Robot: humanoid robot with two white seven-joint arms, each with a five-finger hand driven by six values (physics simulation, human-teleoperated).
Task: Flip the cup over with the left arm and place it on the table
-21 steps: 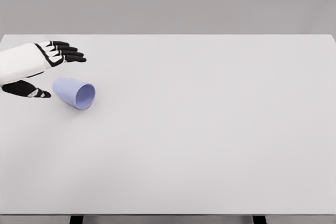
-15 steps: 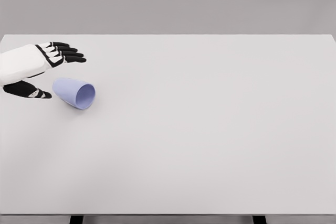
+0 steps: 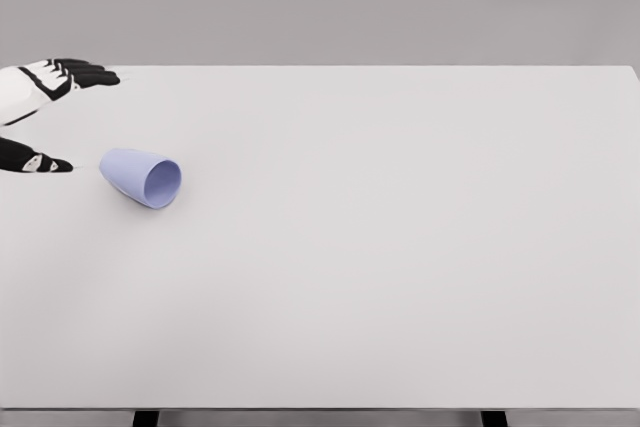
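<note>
Cup (image 3: 142, 177) first: I see the pale blue cup lying on its side on the white tabletop (image 3: 400, 247), at the left part of the surface, with its open mouth turned toward the lower right and its narrower closed base pointing to the upper left. It rests directly on the tabletop and nothing grips it.

On my feed the left robot hand (image 3: 35, 112) sits at the far left edge of the picture, partly cut off by the frame. Its fingers (image 3: 85, 72) are stretched out and released, pointing to the right along the far edge of the tabletop, while the black thumb (image 3: 35, 160) reaches out lower down, its tip just beside the cup's base but apart from it. I read the hand as spread wide and holding nothing.

Beyond the tabletop I see only a plain grey backdrop (image 3: 320, 2), and two dark table legs (image 3: 145, 417) peek out at the bottom edge.
</note>
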